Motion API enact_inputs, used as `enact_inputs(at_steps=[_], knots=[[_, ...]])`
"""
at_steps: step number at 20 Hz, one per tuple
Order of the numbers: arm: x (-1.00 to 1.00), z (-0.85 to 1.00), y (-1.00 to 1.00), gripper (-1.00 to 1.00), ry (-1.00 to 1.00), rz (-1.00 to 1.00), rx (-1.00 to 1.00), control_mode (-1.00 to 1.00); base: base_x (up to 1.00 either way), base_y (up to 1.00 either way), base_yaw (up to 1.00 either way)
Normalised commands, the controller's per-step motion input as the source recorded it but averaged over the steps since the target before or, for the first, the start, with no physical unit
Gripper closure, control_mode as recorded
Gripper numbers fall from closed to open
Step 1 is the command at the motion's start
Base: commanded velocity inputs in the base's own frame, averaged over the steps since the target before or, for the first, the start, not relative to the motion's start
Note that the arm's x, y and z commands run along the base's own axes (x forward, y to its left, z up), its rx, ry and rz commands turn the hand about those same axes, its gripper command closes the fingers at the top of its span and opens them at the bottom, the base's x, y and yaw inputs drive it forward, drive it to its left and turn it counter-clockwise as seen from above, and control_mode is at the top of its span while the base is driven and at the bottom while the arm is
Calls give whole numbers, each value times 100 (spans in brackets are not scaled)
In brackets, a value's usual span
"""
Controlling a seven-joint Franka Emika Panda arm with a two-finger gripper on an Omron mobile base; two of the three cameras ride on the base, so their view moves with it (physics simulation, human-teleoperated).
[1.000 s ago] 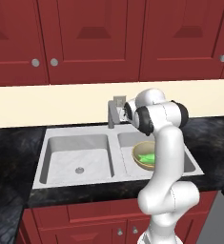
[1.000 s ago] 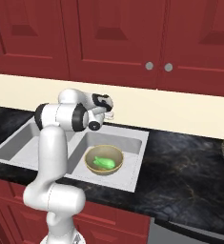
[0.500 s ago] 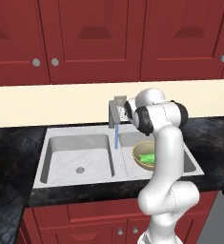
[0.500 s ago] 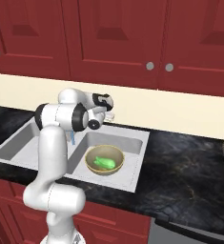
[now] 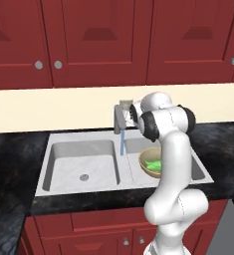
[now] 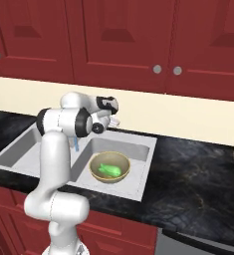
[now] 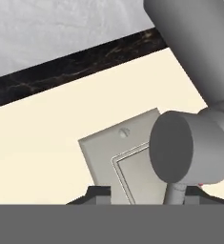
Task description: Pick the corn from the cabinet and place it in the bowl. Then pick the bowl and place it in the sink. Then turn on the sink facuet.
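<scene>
Dark fingertips (image 7: 98, 193): two small tips at the bottom of the hand view, one at the left and one at the right, set well apart, with the grey faucet lever between them; nothing is pinched.
Gripper (image 5: 129, 110): held at the top of the sink facuet (image 5: 119, 118), right by its round grey lever, at the back of the sink.
Gripper from the right base view (image 6: 112, 120): it points towards the cream backsplash, just above the rear rim of the sink (image 6: 19, 147).
Hand view: a thick round grey lever end (image 7: 180, 147) sits close to the camera, with a larger grey faucet post running up to the top right. Behind it a pale wall plate (image 7: 120, 157) is fixed on the cream wall, and a strip of black marbled countertop (image 7: 66, 66) lies beyond.
Arm (image 5: 173, 164): white, rising from the lower right of the left base view, bent sharply at the elbow so the forearm lies level and reaches left towards the faucet.
Water (image 5: 121, 143): a thin blue stream falls from the faucet down to the divider between the two basins.
Left basin (image 5: 81, 164): light grey metal with a round drain.
Right basin: it holds the bowl (image 6: 110, 167), tan and round, upright on the basin floor.
Bowl contents: the corn (image 6: 110, 170), bright green, lies inside the bowl.
Cabinets (image 5: 88, 40): dark red doors, all closed, above the sink.
</scene>
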Motion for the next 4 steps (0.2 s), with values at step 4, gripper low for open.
enact_inputs(at_steps=[4], knots=[[0, -9, -92, 100, 6, -3, 5, -100, 0, 0, 0]])
